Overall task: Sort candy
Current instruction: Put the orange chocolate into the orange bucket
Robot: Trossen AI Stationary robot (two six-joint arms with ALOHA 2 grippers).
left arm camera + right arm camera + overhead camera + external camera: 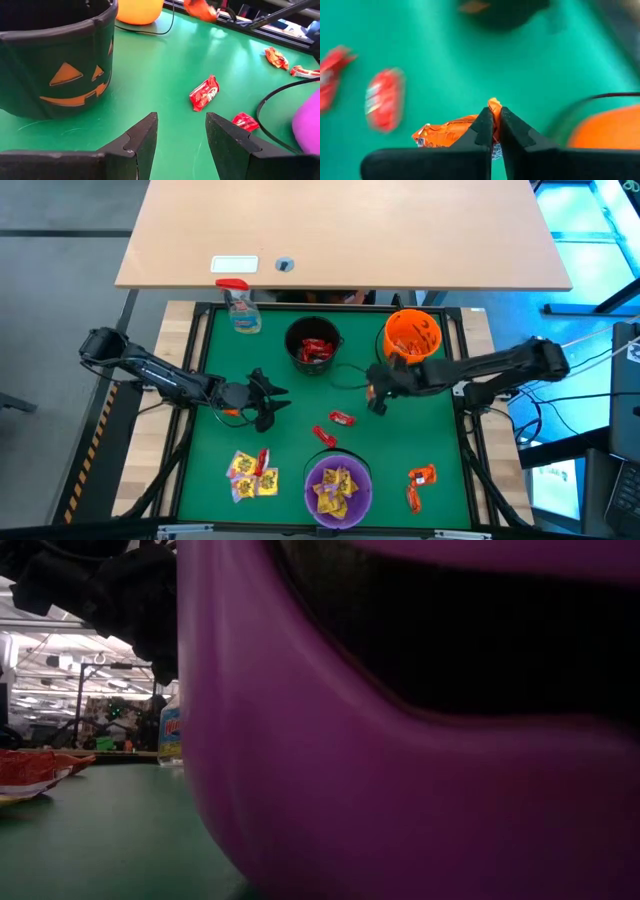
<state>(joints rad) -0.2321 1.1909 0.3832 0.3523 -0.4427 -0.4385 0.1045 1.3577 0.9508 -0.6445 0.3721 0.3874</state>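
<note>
Light falls evenly from above on the green table (400,450), bright in the high view, with only short soft shadows beside the bowls. In the low view the purple bowl (400,790) looms huge and out of focus against the lens (its mouth is nearly black), while ceiling lamps in the room beyond glare white. The right wrist view is smeared, its red candies (384,99) mere streaks, whereas the left wrist view stays sharp, with pale sheen on the green surface.

Partly legible text on the spray bottle and candy wrappers.
</note>
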